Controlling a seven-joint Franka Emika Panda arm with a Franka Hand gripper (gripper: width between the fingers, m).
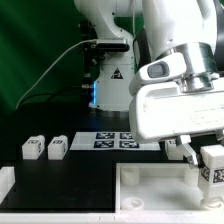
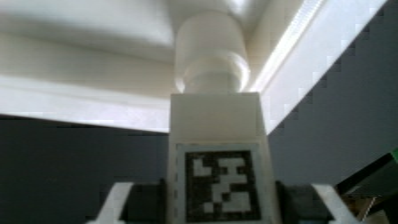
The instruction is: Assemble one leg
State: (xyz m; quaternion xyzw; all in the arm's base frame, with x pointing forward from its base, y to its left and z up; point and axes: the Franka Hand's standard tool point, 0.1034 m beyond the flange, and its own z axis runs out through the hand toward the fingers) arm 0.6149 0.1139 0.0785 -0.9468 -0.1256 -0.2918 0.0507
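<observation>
The tool (image 2: 217, 204) is clamping a tagged leg (image 1: 212, 166) near the tabletop (image 1: 150, 192); seating it squarely and upright is looking crucial.

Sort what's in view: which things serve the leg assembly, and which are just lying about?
Job in hand: gripper, shut on the leg; white tabletop, likely its destination.
Lying about: three loose legs; marker board.
</observation>
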